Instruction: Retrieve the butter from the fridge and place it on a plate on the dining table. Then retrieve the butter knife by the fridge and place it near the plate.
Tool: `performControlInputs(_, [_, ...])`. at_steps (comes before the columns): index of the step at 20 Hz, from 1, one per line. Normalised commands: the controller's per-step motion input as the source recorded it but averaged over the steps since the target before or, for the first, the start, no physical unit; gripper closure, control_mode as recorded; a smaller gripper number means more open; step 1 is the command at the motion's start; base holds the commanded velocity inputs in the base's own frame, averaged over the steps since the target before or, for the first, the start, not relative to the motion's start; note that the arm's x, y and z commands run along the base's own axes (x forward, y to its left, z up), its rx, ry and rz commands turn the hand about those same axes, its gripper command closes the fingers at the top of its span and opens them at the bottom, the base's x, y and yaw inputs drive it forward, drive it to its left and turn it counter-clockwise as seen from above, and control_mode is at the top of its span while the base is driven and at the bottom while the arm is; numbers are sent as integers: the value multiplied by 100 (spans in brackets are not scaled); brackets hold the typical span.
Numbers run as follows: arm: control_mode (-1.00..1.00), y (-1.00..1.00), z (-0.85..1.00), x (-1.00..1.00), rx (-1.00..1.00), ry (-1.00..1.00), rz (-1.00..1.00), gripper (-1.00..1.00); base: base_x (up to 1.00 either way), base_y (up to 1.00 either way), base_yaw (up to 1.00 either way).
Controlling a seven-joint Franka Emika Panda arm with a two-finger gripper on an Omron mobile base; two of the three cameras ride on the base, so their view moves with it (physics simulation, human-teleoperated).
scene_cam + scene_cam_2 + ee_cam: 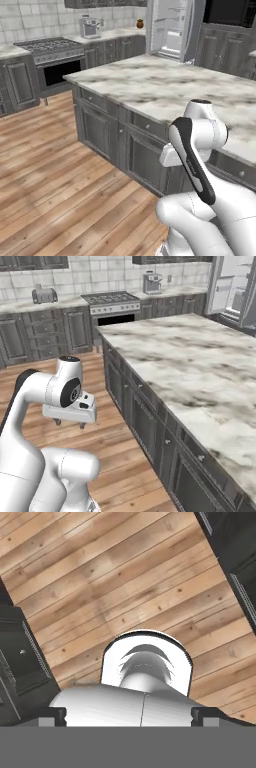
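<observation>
The gripper [70,424] hangs folded in close to the robot's own body, pointing down at the wooden floor [100,446]. Its two short finger tips [204,716] stand at the far edges of the hand view, spread as wide as they go, and nothing is between them. Under the hand lie only floor planks, with dark cabinet fronts [20,662] at either side.

Just beside the arm runs the dining table [200,366], a big marble top on dark grey panelled cabinets; the marble surface in view is bare. Beyond the far end of the table stands the fridge [172,27] with a door swung open, showing pale shelves inside. The butter, the plate and the butter knife cannot be made out.

Along the back wall sit a stove [114,306], a toaster [44,294] on the counter left of it, and a coffee machine [151,282] to its right.
</observation>
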Motion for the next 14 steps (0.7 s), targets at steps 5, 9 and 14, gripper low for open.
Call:
performControlInputs(5, [100, 0, 0, 0, 0, 0, 0, -100, 100, 63, 0])
performControlInputs(9, [100, 0, 0, 0, 0, 0, 0, -100, 100, 67, 0])
performControlInputs(14, [100, 0, 0, 0, 0, 0, 0, -100, 100, 58, 0])
